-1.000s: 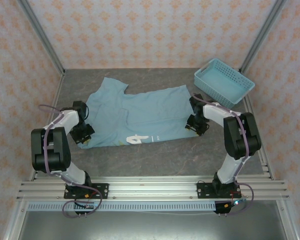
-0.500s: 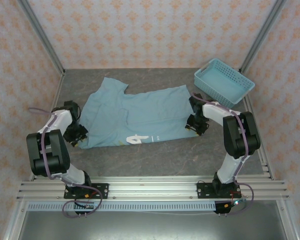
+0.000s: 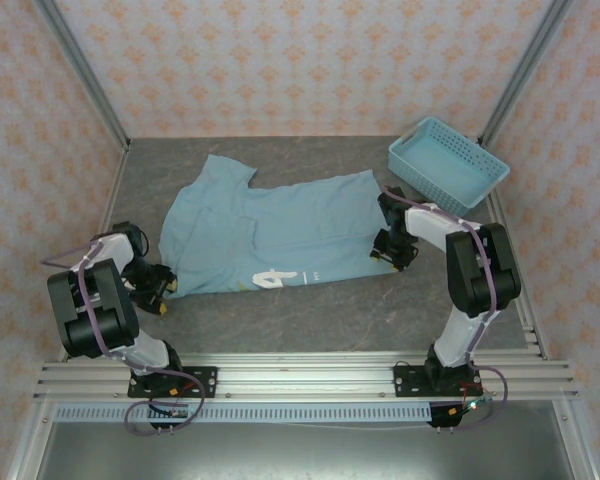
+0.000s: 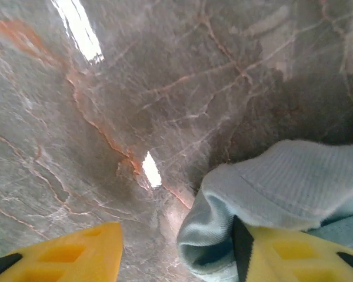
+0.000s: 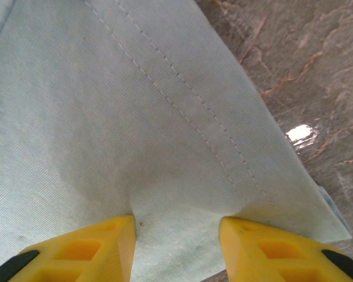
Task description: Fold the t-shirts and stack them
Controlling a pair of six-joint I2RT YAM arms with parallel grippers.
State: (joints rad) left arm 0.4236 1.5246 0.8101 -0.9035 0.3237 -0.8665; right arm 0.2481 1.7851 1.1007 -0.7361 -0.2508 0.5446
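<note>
Left gripper: wide apart, pulled out leftward, collar rib seemingly snagged on one finger. T-shirt: flat on table, near-left corner dragged along. Right gripper: parted, pinning hem. Spreading stage; already folded in half lengthwise.

Blue basket on marble table

fingers apart | t-shirt edge bunched against one | marble table
</note>
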